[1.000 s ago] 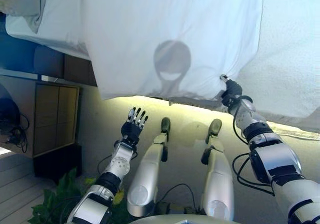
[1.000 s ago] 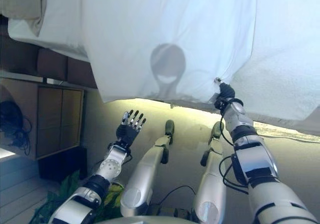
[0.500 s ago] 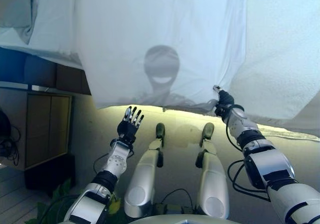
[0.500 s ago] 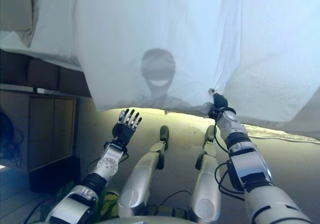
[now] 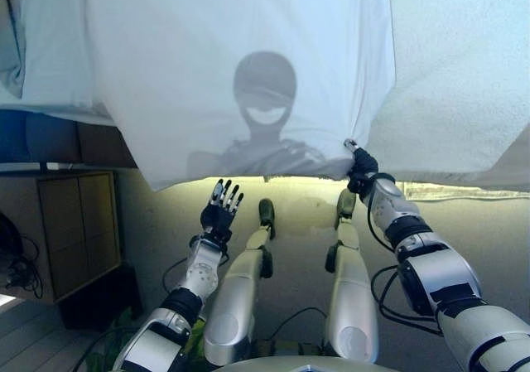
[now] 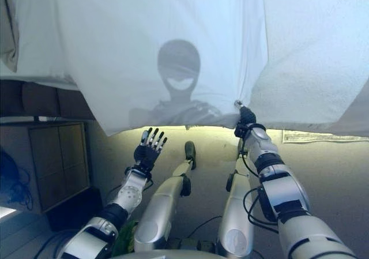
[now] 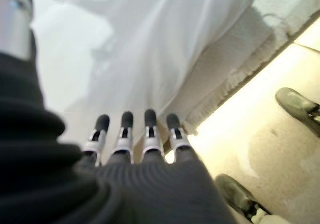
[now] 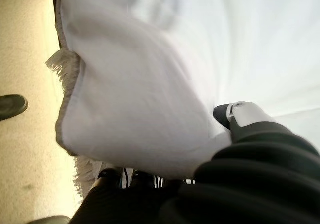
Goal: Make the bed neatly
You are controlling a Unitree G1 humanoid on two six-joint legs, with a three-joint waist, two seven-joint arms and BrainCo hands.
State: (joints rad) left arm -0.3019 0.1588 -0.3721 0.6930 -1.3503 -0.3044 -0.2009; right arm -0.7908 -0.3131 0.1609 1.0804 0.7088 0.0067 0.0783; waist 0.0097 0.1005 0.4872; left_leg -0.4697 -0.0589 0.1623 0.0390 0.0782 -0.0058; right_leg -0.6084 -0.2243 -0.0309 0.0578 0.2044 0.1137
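Observation:
A white sheet [image 5: 232,74] hangs over the near side of the bed, its lower edge just above the floor. My right hand [image 5: 361,166] is shut on the sheet's lower right corner, where the cloth bunches into folds. In the right wrist view the sheet [image 8: 135,99] drapes over the curled fingers and hides most of them. My left hand [image 5: 219,214] is open with its fingers [image 7: 125,126] straight. It is held up just below the sheet's lower edge, not touching it. A textured white cover [image 5: 464,74] with a fringed edge [image 8: 67,84] lies to the right of the sheet.
A wooden cabinet [image 5: 66,223] stands at the left beside the dark bed base [image 5: 50,136]. A pillow edge [image 5: 12,49] shows at the upper left. A flat rug [image 6: 305,136] lies on the floor under the bed's right part.
The whole picture has shifted, so the camera has moved. My right hand stays shut on the sheet corner and my left hand stays open under the sheet's edge.

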